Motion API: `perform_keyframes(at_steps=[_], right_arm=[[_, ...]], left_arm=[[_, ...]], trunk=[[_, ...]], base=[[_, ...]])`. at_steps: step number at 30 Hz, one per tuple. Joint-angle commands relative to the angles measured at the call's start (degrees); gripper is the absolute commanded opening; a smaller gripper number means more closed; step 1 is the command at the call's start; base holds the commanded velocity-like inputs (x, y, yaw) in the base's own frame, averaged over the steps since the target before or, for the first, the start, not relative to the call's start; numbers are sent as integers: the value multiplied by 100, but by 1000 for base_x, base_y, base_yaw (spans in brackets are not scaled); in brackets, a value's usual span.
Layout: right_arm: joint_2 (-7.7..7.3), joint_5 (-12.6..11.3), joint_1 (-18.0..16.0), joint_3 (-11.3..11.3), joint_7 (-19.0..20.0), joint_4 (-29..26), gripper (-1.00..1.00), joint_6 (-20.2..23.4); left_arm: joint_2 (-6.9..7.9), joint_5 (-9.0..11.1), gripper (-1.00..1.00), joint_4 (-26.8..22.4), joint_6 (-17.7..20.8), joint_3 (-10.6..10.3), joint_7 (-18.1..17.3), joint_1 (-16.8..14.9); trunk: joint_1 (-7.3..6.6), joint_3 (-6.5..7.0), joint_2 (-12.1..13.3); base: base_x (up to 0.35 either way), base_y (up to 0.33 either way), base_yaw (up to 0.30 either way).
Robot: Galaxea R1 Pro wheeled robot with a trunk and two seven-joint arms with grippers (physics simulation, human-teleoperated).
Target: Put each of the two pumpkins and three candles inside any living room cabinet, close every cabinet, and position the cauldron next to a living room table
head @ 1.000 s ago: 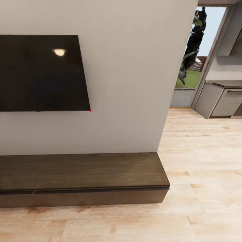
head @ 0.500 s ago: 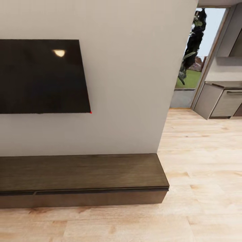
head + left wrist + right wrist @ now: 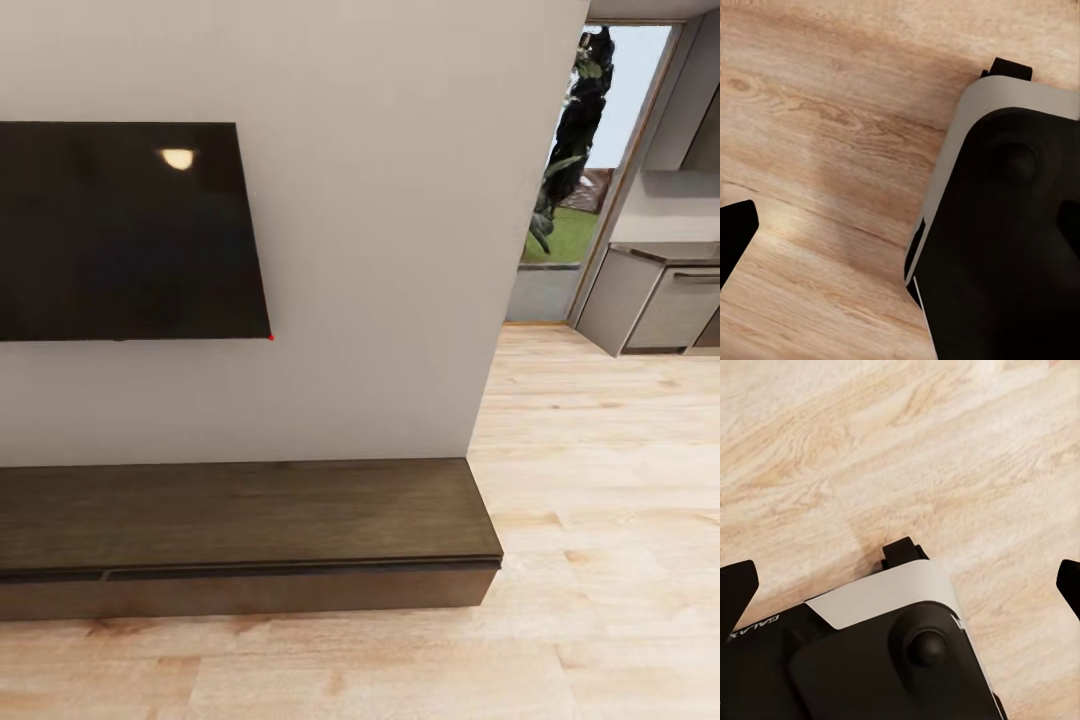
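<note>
Right hand [image 3: 900, 581] over floor [image 3: 907, 450], cabinet [image 3: 250, 520] closed

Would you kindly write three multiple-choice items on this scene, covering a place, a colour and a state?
1. Where is the TV?
A. On the wall above the cabinet
B. On the floor
C. In the doorway

2. What colour is the cabinet?
A. White
B. Dark brown
C. Blue

3. How do the cabinet's drawer fronts stand?
A. Pulled fully out
B. Removed
C. Closed

Answers: 1 A, it hangs on the off-white wall over the console; 2 B, its wood is dark brown; 3 C, the fronts sit flush, no beige insides showing.
</note>
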Motion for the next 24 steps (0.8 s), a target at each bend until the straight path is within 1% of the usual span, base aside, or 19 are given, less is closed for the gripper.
perform_keyframes(at_steps=[1,7,12,18,24], right_arm=[[14,-38,-9,47,1,14,100,-39],[43,-40,-9,47,10,-10,100,-49],[35,-50,-9,47,12,-8,100,-50],[47,-49,-9,47,12,-13,100,-50],[41,-52,-9,47,12,-8,100,-50]], left_arm=[[4,38,100,-11,-3,-47,20,0],[77,-25,100,-24,-34,-41,18,0],[47,10,100,-25,-35,-49,18,0],[77,-5,100,-25,-37,-50,18,0],[73,-1,100,-25,-37,-50,18,0]], trunk=[[0,-5,-4],[0,-5,-4],[0,-5,-4],[0,-5,-4],[0,-5,-4]], base=[[0,0,0],[0,0,0],[0,0,0],[0,0,0],[0,0,0]])
